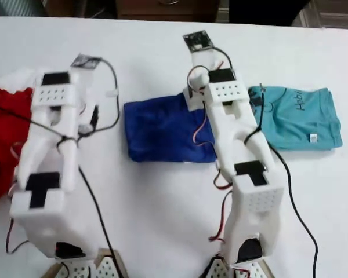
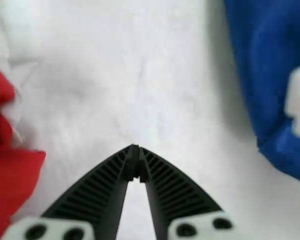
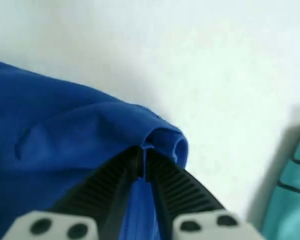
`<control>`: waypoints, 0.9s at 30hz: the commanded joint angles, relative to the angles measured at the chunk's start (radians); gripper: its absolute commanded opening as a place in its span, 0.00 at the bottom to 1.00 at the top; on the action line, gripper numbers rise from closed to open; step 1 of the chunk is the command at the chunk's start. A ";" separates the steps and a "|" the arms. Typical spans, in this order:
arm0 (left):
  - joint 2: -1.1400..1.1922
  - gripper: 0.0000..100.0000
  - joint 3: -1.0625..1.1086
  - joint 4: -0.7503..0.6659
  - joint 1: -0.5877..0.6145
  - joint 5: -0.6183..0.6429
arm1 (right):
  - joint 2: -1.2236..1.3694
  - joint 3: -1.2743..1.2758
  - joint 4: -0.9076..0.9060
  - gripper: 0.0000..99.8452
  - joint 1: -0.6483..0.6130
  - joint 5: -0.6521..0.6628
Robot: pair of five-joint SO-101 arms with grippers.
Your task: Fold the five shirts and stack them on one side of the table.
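A: Right wrist view, what of the right hand (image 3: pixel 141 157)?
B: Clamped on the blue shirt (image 3: pixel 65 130), at its bunched edge, mid-way across the counter (image 1: pixel 162 191).
A: Left hand (image 2: pixel 134 155)?
B: Closed on nothing, between red shirt (image 2: pixel 10 175) and blue.

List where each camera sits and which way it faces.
High view: fixed above, looking down on the table, left arm, right arm, red shirt, blue shirt and teal shirt.
Left wrist view: on the left arm, looking past the shut left pincer at bare table.
Right wrist view: on the right arm, looking past the right pincer, shut on the blue shirt's edge.
Shared: the blue shirt shows in all three.
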State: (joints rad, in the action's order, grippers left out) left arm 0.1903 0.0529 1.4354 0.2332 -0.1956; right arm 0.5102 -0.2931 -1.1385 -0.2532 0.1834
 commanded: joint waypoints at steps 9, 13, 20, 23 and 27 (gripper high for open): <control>-0.319 0.03 0.346 -0.184 0.049 -0.015 | 0.064 -0.152 -0.107 0.02 0.025 -0.006; -0.325 0.03 0.360 -0.190 0.049 -0.037 | -0.004 -0.270 -0.262 0.05 0.035 -0.002; -0.325 0.03 0.366 -0.219 0.051 -0.034 | -0.010 -0.275 -0.449 0.29 -0.015 -0.037; -0.325 0.03 0.366 -0.221 0.051 -0.034 | 0.018 -0.261 -0.461 0.32 -0.048 -0.121; -0.324 0.03 0.366 -0.227 0.071 -0.034 | 0.051 -0.267 -0.455 0.40 -0.081 -0.155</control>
State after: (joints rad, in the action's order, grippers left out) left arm -0.0859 0.4212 1.2206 0.2808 -0.2248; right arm 0.5639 -0.5432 -1.5865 -0.3053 0.0514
